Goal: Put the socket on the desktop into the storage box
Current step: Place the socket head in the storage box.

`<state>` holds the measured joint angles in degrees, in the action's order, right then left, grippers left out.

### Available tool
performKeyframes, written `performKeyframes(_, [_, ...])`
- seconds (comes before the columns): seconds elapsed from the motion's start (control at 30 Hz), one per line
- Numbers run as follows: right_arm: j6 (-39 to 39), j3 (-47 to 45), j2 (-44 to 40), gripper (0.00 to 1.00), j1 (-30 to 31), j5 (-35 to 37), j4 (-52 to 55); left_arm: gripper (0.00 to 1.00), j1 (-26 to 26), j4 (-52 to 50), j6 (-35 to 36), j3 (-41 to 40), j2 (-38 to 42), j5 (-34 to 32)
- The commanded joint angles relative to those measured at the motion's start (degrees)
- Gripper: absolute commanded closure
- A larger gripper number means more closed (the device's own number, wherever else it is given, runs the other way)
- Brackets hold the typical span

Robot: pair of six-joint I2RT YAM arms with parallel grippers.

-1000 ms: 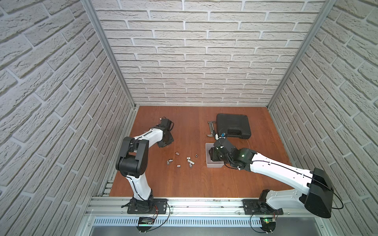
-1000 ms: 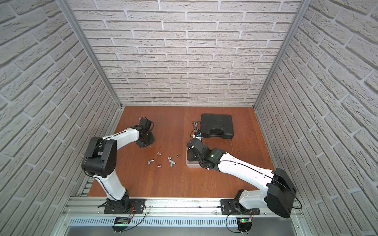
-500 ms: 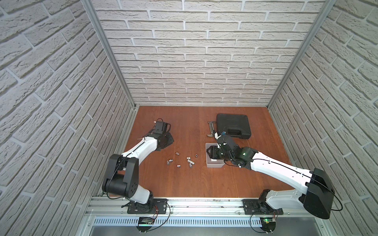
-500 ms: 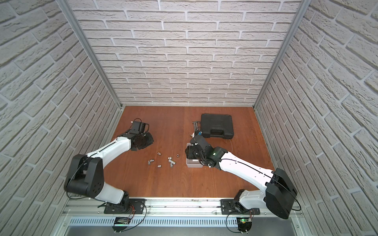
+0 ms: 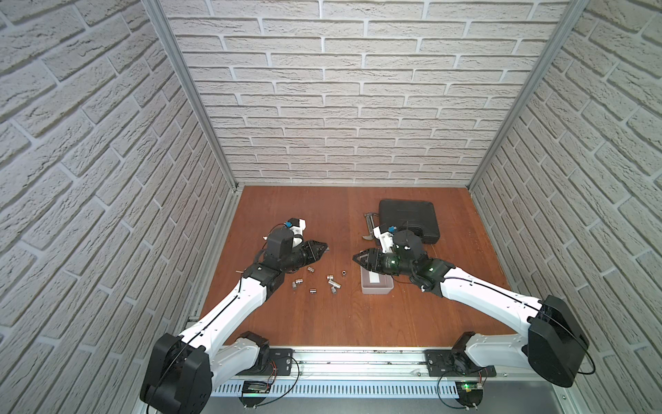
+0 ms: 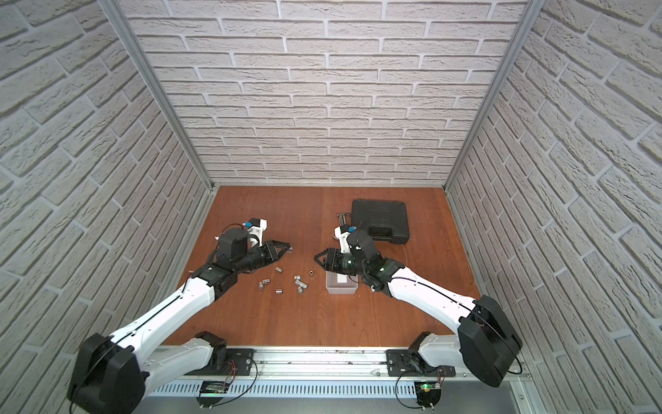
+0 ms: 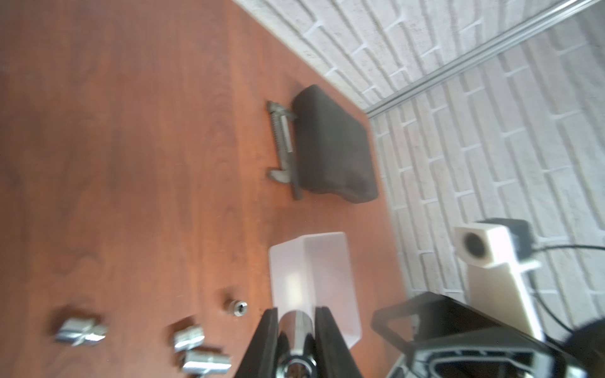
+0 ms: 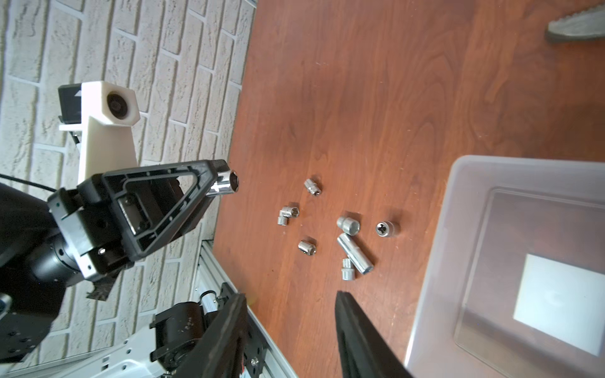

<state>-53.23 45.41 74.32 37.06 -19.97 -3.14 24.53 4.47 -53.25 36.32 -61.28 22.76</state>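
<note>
Brick-patterned walls (image 5: 322, 107) close round your reddish wood-grain tabletop (image 5: 322, 322). In both top views the frosted plastic box (image 5: 376, 289) holds just a white square (image 5: 377, 279) on its floor. Small shiny loose sockets (image 5: 331, 281) lie scattered beside it, with a black case (image 5: 408, 217) behind. Your left claw (image 5: 324, 247) hangs above the wood, facing the right claw (image 5: 356, 257). Left wrist view — that claw is clenched on a chrome socket (image 7: 294, 330). Right wrist view — your right claw (image 8: 290, 294) stands released, near the box's corner.
</note>
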Motion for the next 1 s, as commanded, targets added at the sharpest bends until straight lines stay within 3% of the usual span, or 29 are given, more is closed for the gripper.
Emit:
performKeyframes(0.0, [-1.67, -0.89, -1.76, 0.53, -0.94, -2.67, -5.14, 1.00, 1.84, 12.81, -4.86, -2.41, -0.24, 1.13])
performKeyframes(0.23, [-7.98, -6.05, -5.72, 0.55, -6.09, -7.46, -12.44, 1.00, 5.78, 27.49, -6.73, -3.93, -2.01, 5.54])
performKeyframes(0.37, [-9.53, -7.23, -6.86, 0.55, -7.99, -8.74, -13.64, 1.00, 7.13, 30.38, -6.90, -2.82, -3.12, 8.15])
performKeyframes(0.57, [-8.63, -7.49, -8.85, 0.56, -9.82, -7.35, -9.62, 1.00, 9.92, 27.53, -5.07, -0.85, -4.48, 6.55])
performKeyframes(0.67, [-5.29, -5.75, -11.17, 0.57, -10.81, -3.55, -0.32, 1.00, 12.63, 21.29, -1.54, 1.98, -6.41, 3.28])
performKeyframes(0.97, [-0.54, -4.38, -16.85, 0.57, -15.71, 6.18, 19.25, 1.00, 20.58, 11.19, 3.55, 11.68, -20.43, -5.87])
